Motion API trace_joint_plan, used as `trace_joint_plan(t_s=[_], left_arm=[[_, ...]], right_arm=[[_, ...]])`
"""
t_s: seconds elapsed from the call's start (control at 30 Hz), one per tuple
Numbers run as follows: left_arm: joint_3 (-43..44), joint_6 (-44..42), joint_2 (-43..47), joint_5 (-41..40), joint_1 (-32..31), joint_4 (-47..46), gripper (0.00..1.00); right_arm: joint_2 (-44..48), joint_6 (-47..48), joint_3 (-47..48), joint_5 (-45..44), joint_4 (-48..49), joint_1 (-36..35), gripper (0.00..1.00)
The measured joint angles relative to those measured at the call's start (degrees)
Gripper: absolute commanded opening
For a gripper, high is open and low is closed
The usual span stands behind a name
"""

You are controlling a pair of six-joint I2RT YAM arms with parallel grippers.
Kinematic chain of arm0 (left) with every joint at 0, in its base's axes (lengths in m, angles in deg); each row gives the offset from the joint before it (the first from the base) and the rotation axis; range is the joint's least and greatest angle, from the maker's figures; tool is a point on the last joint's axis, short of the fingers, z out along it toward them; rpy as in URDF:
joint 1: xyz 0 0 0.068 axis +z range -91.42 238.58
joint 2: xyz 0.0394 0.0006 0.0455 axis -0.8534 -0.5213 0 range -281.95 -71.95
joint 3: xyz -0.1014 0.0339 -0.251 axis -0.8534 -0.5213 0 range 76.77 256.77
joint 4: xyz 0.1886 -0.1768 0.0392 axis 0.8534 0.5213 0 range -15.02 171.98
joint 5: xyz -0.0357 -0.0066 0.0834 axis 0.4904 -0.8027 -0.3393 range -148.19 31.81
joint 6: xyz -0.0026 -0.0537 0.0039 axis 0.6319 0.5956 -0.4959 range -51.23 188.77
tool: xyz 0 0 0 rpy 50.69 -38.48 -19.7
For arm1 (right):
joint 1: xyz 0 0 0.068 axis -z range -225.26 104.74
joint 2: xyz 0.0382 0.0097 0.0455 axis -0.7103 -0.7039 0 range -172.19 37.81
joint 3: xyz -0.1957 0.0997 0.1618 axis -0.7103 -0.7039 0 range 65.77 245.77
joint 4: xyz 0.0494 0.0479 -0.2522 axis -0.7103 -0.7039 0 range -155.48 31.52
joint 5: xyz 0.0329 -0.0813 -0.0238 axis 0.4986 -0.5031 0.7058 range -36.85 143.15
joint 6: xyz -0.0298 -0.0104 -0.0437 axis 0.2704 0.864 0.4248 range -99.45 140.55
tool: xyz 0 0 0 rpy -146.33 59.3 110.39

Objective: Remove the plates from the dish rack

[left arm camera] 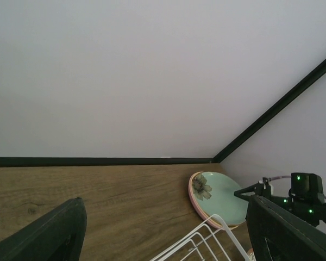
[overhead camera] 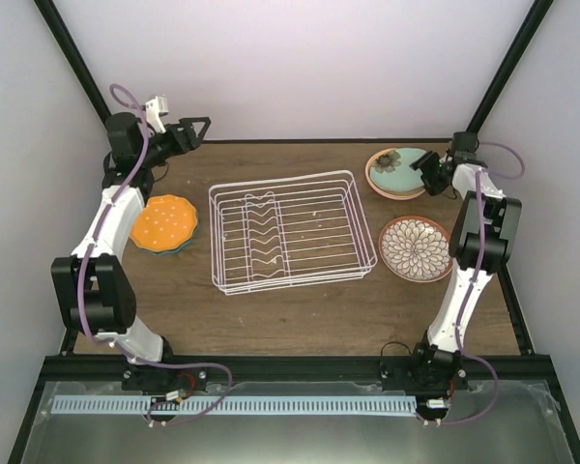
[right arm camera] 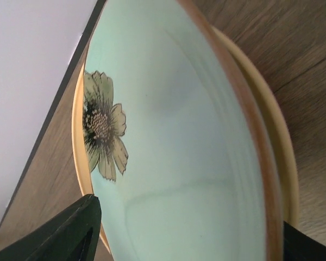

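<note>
- The dish rack (overhead camera: 314, 232) sits mid-surface (overhead camera: 300, 329), a white wire basket with zigzag dividers and no plate visible in it. I judge the unloading all but finished.
- At the right edge lies the brown-floral white plate (overhead camera: 415, 248), flat.
- At the left edge the scalloped orange dotted plate (overhead camera: 163, 221) rests on a teal plate (overhead camera: 174, 249).
- In the far right corner the sage green plate (right arm camera: 179, 163), with one painted flower, lies on a pale yellow plate (right arm camera: 280, 147).
- The right hand (overhead camera: 427, 166) hovers at its rim, fingers spread and pinching nothing.
- These plates look glazed, so probably stiff, slick and brittle. Pinch a raised rim and set down gently.
- In the far left corner the left hand (overhead camera: 191, 129) is raised, released and empty.
</note>
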Motion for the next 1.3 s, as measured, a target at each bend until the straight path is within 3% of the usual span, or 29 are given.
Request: trace_joint_plan(t_s=[0.23, 0.5, 0.53, 0.57, 1.07, 1.3], left_arm=[[-0.5, 0.5, 0.0, 0.3, 0.1, -0.3, 0.82], [-0.7, 0.5, 0.0, 0.7, 0.1, -0.6, 0.82], [-0.8, 0.5, 0.0, 0.8, 0.1, -0.6, 0.82], [-1.0, 0.3, 0.0, 0.8, 0.1, -0.6, 0.82], [-3.7, -1.1, 1.5, 1.3, 0.1, -0.2, 0.82], [-2.5, -8.4, 1.6, -2.9, 0.1, 7.6, 0.84]], right_arm=[[-3.2, 4.7, 10.6, -5.0, -11.8, -0.6, 0.77], [-3.5, 8.3, 13.4, -8.4, -19.2, -1.7, 0.89], [-4.0, 8.9, 14.1, -8.9, -20.6, -1.9, 0.98], [-4.5, 9.2, 14.8, -9.3, -21.5, -2.0, 1.00], [-6.7, 13.2, 18.7, -14.5, -27.5, -4.2, 1.00], [-2.3, 14.4, 16.9, -11.5, -27.9, -4.1, 1.00]])
